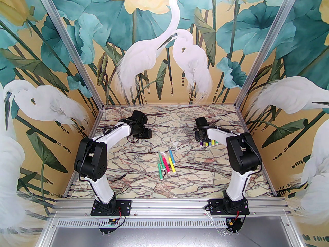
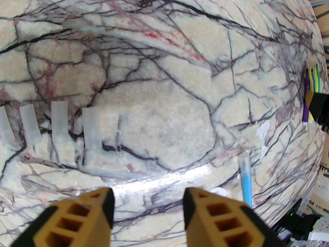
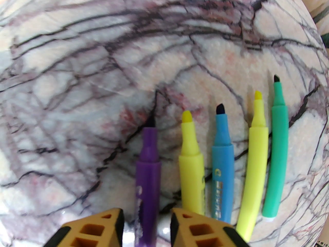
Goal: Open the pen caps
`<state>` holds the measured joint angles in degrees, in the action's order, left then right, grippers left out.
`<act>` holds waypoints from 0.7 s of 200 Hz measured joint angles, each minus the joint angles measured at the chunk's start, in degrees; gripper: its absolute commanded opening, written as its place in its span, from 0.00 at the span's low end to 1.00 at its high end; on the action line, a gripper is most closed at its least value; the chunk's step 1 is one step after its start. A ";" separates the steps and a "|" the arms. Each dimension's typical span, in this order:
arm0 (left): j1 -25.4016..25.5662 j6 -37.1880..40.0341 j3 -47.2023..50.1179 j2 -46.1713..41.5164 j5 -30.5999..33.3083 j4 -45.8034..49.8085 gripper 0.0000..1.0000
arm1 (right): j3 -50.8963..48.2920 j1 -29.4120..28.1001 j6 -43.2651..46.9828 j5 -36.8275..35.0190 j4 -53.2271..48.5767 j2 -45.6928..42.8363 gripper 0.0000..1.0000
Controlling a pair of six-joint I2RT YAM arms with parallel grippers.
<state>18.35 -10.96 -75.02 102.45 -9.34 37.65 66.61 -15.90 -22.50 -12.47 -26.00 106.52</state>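
Ahead-left of the left jaws, open and empty, loose pen caps [image 2: 59, 123] lie in a row on the table [image 2: 164, 60]; the right jaws stand parted around an uncapped purple pen [image 3: 147, 174]. Caps look light, slick, slightly crushable: pinch mid-length, barrel held firmly.

Robot test cell: aluminium frame [image 1: 167, 205], heron-mural walls [image 1: 154, 47].

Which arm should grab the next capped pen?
Left, probably: the left gripper is open and empty, a capped blue pen just beside it. The right gripper straddles the uncapped purple pen.
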 measured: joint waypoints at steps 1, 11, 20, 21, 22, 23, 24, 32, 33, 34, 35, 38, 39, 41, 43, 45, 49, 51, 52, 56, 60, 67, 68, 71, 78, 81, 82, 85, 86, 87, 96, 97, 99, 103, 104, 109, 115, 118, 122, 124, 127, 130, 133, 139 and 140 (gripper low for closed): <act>0.00 0.11 0.11 -0.07 0.00 -0.07 0.58 | 0.00 0.00 0.07 0.04 0.00 -0.11 0.39; -0.04 -0.09 0.72 -0.52 -0.02 -0.66 0.61 | 0.00 -0.17 0.63 0.39 -0.26 -1.22 0.39; -0.04 -0.22 1.22 -1.07 0.00 -1.16 0.62 | 0.00 -0.26 1.25 0.72 -0.59 -2.23 0.40; -0.04 -0.15 1.27 -1.14 0.00 -1.22 0.62 | 0.00 -0.26 1.33 0.72 -0.59 -2.32 0.40; -0.04 -0.13 1.29 -1.18 -0.02 -1.25 0.62 | 0.00 -0.28 1.36 0.72 -0.61 -2.49 0.40; -0.04 -0.17 1.36 -1.22 -0.02 -1.29 0.62 | 0.00 -0.28 1.36 0.76 -0.66 -2.58 0.40; -0.04 -0.20 1.38 -1.25 0.00 -1.31 0.62 | 0.00 -0.28 1.36 0.81 -0.66 -2.67 0.40; -0.09 -0.22 1.70 -1.70 -0.02 -1.73 0.63 | 0.00 -0.48 1.81 1.38 -0.85 -3.61 0.40; -0.09 -0.22 1.77 -1.84 0.00 -1.84 0.63 | 0.00 -0.48 1.81 1.42 -0.85 -3.67 0.41; -0.11 -0.22 1.81 -1.92 0.00 -1.90 0.63 | 0.00 -0.50 1.81 1.51 -0.87 -3.76 0.41; -0.11 -0.22 1.84 -1.97 0.00 -1.97 0.63 | 0.00 -0.52 1.86 1.57 -0.92 -3.87 0.41; -0.15 -0.22 1.99 -2.14 -0.02 -2.16 0.63 | -0.02 -0.66 2.03 1.70 -0.90 -4.22 0.41; -0.15 -0.24 2.01 -2.21 -0.02 -2.16 0.63 | -0.02 -0.66 2.08 1.79 -0.92 -4.28 0.41; -0.22 -0.24 2.10 -2.34 -0.02 -2.32 0.63 | -0.02 -0.70 2.19 2.01 -0.98 -4.44 0.41; -0.24 -0.24 2.16 -2.43 -0.02 -2.38 0.64 | -0.02 -0.83 2.32 2.03 -0.98 -4.76 0.41; -0.26 -0.24 2.23 -2.58 -0.02 -2.49 0.64 | -0.02 -0.94 2.45 2.16 -1.01 -4.98 0.41; -0.35 -0.24 2.34 -2.78 0.00 -2.62 0.65 | -0.02 -1.11 2.73 2.45 -1.07 -5.35 0.41; -0.37 -0.24 2.40 -2.89 -0.02 -2.71 0.65 | -0.02 -1.22 2.84 2.60 -1.09 -5.55 0.41; -0.37 -0.26 2.45 -2.99 0.00 -2.78 0.65 | -0.02 -1.27 2.86 2.69 -1.11 -5.64 0.42; -0.48 -0.35 2.56 -3.15 0.00 -2.99 0.66 | -0.02 -1.46 3.13 3.04 -1.22 -6.03 0.42; -0.57 -0.42 2.71 -3.41 -0.02 -3.26 0.67 | -0.02 -1.75 3.32 3.39 -1.33 -6.47 0.42; -0.74 -0.48 2.99 -3.76 -0.02 -3.76 0.69 | -0.02 -2.21 3.74 3.78 -1.46 -7.17 0.43; -0.76 -0.46 3.06 -3.80 -0.04 -3.91 0.69 | -0.02 -2.25 3.76 3.82 -1.49 -7.26 0.43; -0.81 -0.50 3.19 -3.91 -0.02 -4.09 0.70 | -0.02 -2.47 3.93 3.98 -1.51 -7.54 0.43; -0.98 -0.66 3.54 -4.26 -0.04 -4.55 0.71 | -0.02 -3.02 4.37 4.42 -1.62 -8.13 0.43; -1.05 -0.72 3.72 -4.44 -0.04 -4.76 0.72 | -0.02 -3.23 4.61 4.63 -1.70 -8.35 0.43; -1.07 -0.70 3.76 -4.48 -0.07 -4.79 0.72 | -0.02 -3.37 4.66 4.76 -1.75 -8.46 0.44; -1.11 -0.76 4.00 -4.61 -0.07 -5.05 0.73 | -0.02 -3.58 4.81 4.87 -1.86 -8.68 0.44; -1.11 -0.92 4.09 -4.68 -0.07 -5.16 0.73 | -0.02 -3.65 4.83 4.92 -1.90 -8.74 0.44; -1.14 -0.96 4.11 -4.72 -0.07 -5.20 0.73 | -0.02 -3.69 4.85 4.96 -1.92 -8.76 0.44; -1.29 -1.03 4.72 -5.22 -0.22 -5.68 0.75 | -0.02 -4.50 5.33 5.35 -2.36 -9.25 0.44; -1.29 -1.05 4.76 -5.29 -0.24 -5.77 0.75 | -0.02 -4.68 5.46 5.46 -2.40 -9.31 0.44; -1.33 -1.16 4.94 -5.40 -0.24 -5.92 0.75 | -0.02 -4.81 5.55 5.46 -2.51 -9.40 0.44; -1.40 -1.22 5.25 -5.70 -0.28 -6.21 0.76 | -0.02 -5.25 5.81 5.90 -2.80 -9.55 0.44; -1.40 -1.25 5.31 -5.73 -0.28 -6.23 0.76 | -0.02 -5.31 5.88 5.95 -2.80 -9.60 0.44; -1.49 -1.38 5.70 -6.05 -0.39 -6.58 0.77 | -0.02 -5.79 6.16 6.47 -3.15 -9.79 0.44; -1.60 -1.49 6.25 -6.51 -0.50 -7.10 0.78 | -0.02 -6.40 6.43 6.95 -3.52 -9.97 0.44; -1.64 -1.51 6.51 -6.69 -0.59 -7.37 0.78 | -0.02 -6.73 6.62 7.28 -3.69 -10.05 0.44; -1.75 -1.53 6.88 -6.99 -0.68 -7.72 0.78 | -0.02 -7.10 6.82 7.80 -3.89 -10.14 0.44; -1.81 -1.55 7.08 -7.23 -0.81 -7.85 0.78 | -0.02 -7.34 6.97 8.13 -4.07 -10.19 0.44; -1.90 -1.66 7.41 -7.48 -0.92 -8.17 0.78 | -0.02 -7.63 7.19 8.39 -4.17 -10.23 0.44; -1.99 -1.73 7.78 -7.78 -1.07 -8.52 0.78 | -0.02 -7.96 7.37 8.85 -4.28 -10.27 0.45; -2.12 -1.77 8.13 -8.09 -1.22 -8.83 0.78 | -0.02 -8.24 7.43 9.25 -4.44 -10.32 0.45; -2.40 -1.92 8.92 -8.76 -1.55 -9.57 0.78 | -0.02 -8.87 7.78 10.10 -4.76 -10.40 0.45; -2.43 -1.92 9.01 -8.83 -1.55 -9.62 0.78 | -0.02 -8.94 7.78 10.21 -4.81 -10.40 0.45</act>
<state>15.92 -12.88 -66.02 93.62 -10.90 28.03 66.59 -24.84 -14.72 -2.26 -30.81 96.12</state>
